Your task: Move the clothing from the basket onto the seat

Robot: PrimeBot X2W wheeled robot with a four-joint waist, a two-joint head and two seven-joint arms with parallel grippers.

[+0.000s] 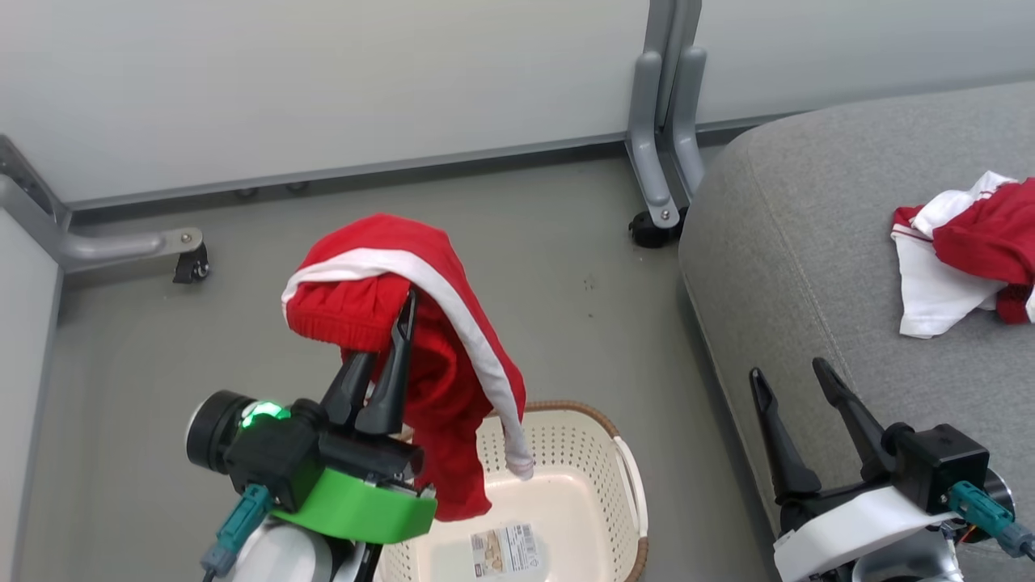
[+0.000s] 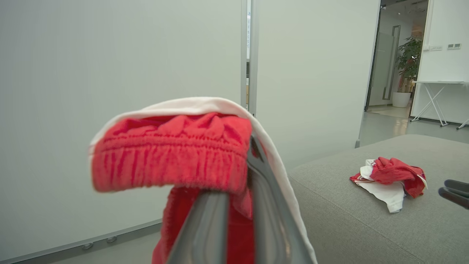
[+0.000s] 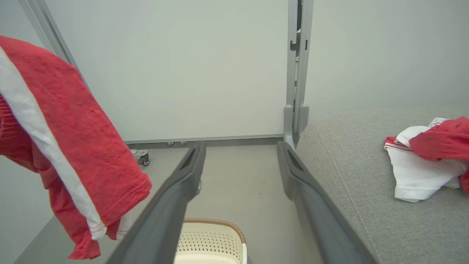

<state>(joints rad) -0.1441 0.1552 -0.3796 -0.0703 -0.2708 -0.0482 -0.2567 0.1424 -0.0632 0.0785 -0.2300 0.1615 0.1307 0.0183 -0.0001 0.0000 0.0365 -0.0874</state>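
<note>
A red garment [image 1: 420, 356] is gripped by the left hand [image 1: 396, 323] above the basket [image 1: 627, 477]; its gathered waistband [image 2: 172, 150] is seen from the left wrist. A second garment [image 1: 970, 234] lies on the seat [image 1: 808, 202], with the right hand [image 1: 786, 368] spread open alongside.

Office-like test space; wheeled partition panels [image 1: 323, 81]; potted plant [image 2: 408, 58] and white table [image 2: 439, 83] beyond.

Left gripper [image 1: 392, 339] clamped on a red garment [image 1: 380, 242] with white band, draped above the cream basket [image 1: 631, 477], sticker [image 1: 505, 550] on its floor; right gripper [image 1: 788, 370] fingers spread, at the grey seat [image 1: 808, 242] edge, second red-and-white garment [image 1: 970, 242] lying on it.
</note>
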